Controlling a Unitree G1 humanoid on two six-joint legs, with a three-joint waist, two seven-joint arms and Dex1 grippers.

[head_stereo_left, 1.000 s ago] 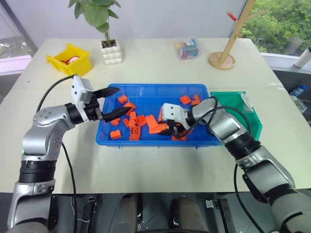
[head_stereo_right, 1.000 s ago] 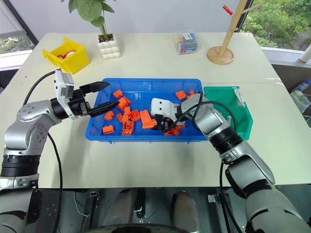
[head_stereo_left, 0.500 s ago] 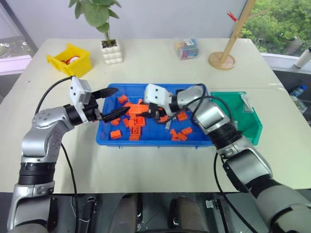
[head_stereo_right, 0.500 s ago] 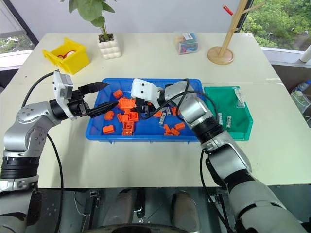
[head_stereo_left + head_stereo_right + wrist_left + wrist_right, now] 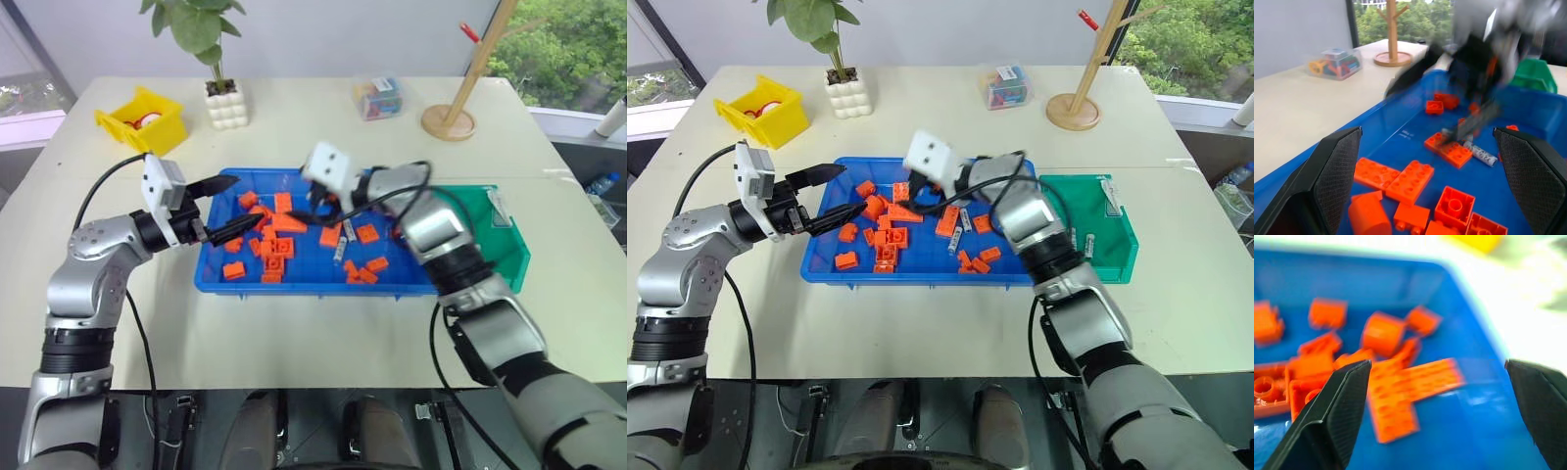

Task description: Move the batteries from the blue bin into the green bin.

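Left gripper (image 5: 231, 206): we see its two black fingers spread apart with nothing between them, held level over the left end of the blue bin (image 5: 294, 282). Orange bricks (image 5: 276, 245) lie scattered over the bin floor, densest in the left and centre portions. Right gripper (image 5: 315, 204): we see it raised above the middle of the blue bin near the far wall, its fingers set wide apart and empty, as the right wrist view confirms. Two batteries (image 5: 339, 243) lie among the bricks near the centre of the blue bin. More batteries (image 5: 1080, 240) rest on the floor of the green bin (image 5: 1117, 264), which stands just beside the right end of the blue bin.
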